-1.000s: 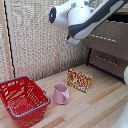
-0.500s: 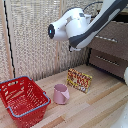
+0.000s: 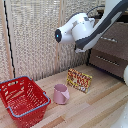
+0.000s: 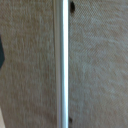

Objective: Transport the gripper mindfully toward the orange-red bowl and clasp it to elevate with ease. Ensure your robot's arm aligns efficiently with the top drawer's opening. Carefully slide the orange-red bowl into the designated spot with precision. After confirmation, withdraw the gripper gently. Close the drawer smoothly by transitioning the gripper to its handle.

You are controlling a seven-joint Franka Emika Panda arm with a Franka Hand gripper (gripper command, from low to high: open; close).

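Wooden surface, woven wall | your hand is open; wrist view fills with silver handle | arm by dresser drawers | orange-red bowl unseen, likely stowed; closing remains.

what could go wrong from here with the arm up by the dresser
No orange-red bowl shows in either view, and the gripper is open, so nothing is held. The wrist view is blurred, close on a silver bar, so aiming is uncertain. The robot's arm hangs behind and above the yellow box and could knock it when descending.
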